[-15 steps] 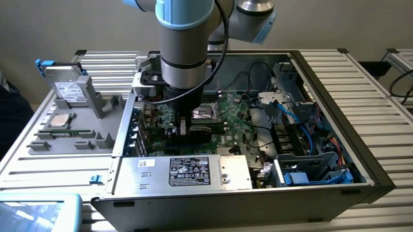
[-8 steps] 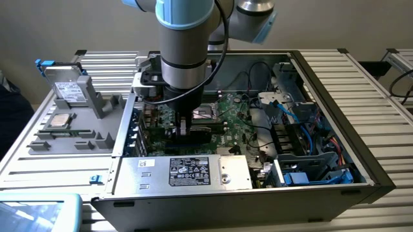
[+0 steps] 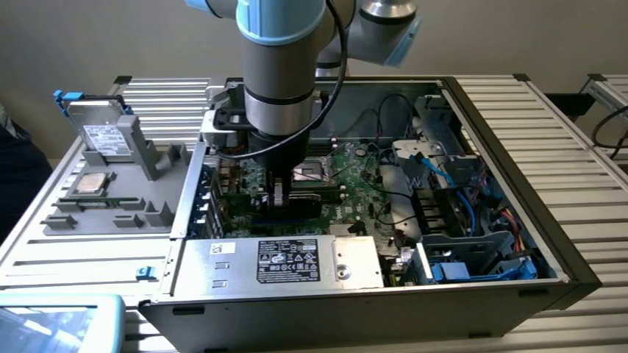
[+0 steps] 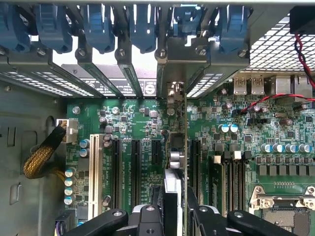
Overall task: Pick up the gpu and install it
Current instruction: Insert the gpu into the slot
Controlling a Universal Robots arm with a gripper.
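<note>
The gpu (image 4: pixel 176 147) stands on edge over the green motherboard (image 4: pixel 138 118), seen edge-on as a thin strip with chips on it. It runs from my fingers up to the silvery bracket (image 4: pixel 173 64) at the case's rear slot openings. My gripper (image 4: pixel 173 209) is shut on it, one black finger (image 4: pixel 156 206) on each side of the card. In the exterior view my gripper (image 3: pixel 278 200) is down inside the open computer case (image 3: pixel 549 184), over the expansion slots, with the card's pale edge (image 3: pixel 279 191) between its fingers.
Black expansion slots (image 4: pixel 135 167) and a white slot (image 4: pixel 94 172) lie beside the card. Blue slot latches (image 4: pixel 98 24) line the rear wall. The CPU socket (image 3: pixel 312 173), power supply (image 3: pixel 294 261) and blue cables (image 3: pixel 461 184) crowd the case. A grey parts tray (image 3: pixel 98 213) with a hard drive (image 3: pixel 103 136) sits at the exterior view's left.
</note>
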